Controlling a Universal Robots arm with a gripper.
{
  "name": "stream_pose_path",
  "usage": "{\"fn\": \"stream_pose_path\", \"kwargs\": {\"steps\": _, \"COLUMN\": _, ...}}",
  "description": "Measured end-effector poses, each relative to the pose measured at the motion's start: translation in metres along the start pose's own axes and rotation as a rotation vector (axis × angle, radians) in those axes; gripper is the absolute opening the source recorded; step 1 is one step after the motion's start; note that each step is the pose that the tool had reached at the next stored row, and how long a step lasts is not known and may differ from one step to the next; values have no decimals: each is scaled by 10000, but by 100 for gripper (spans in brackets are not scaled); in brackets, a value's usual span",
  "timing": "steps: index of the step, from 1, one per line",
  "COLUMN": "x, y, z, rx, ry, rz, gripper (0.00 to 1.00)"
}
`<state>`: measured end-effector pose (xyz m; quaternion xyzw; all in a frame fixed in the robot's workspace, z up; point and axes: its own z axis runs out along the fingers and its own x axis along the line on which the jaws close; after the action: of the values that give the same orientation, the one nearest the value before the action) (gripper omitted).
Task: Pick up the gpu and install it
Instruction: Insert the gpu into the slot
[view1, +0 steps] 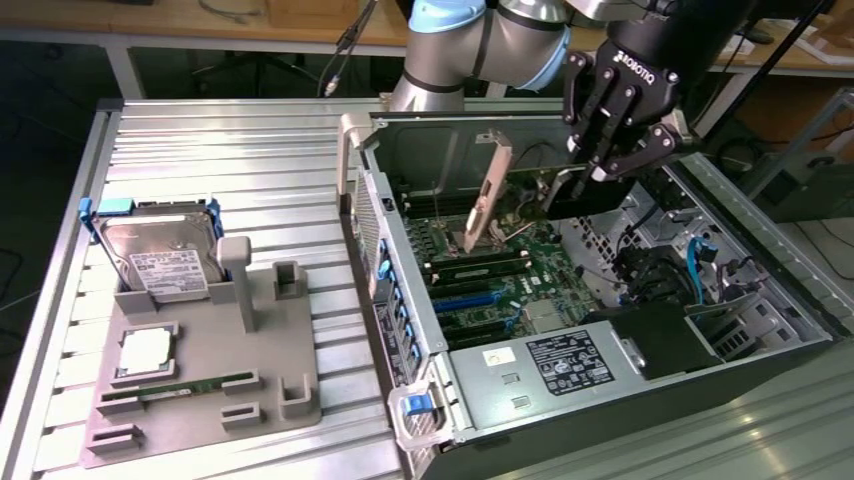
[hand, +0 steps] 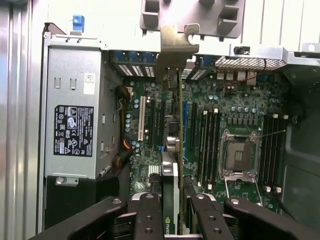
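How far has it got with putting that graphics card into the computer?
Done: the pick-up. The gripper is shut on the gpu, which is clear of the table. In hand: the card is held on edge inside the open computer case, over the motherboard. Left: it does not look seated in a slot yet.

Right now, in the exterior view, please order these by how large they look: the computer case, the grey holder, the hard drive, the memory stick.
Largest to smallest:
1. computer case
2. grey holder
3. hard drive
4. memory stick, long but very thin
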<state>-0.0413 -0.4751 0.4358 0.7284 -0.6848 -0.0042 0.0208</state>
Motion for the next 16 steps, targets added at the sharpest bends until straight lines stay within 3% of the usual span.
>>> {"fn": "stream_pose_path", "kwargs": {"steps": 16, "x": -70, "y": 6, "z": 19, "rx": 1, "ry": -1, "rz": 19, "gripper": 27}}
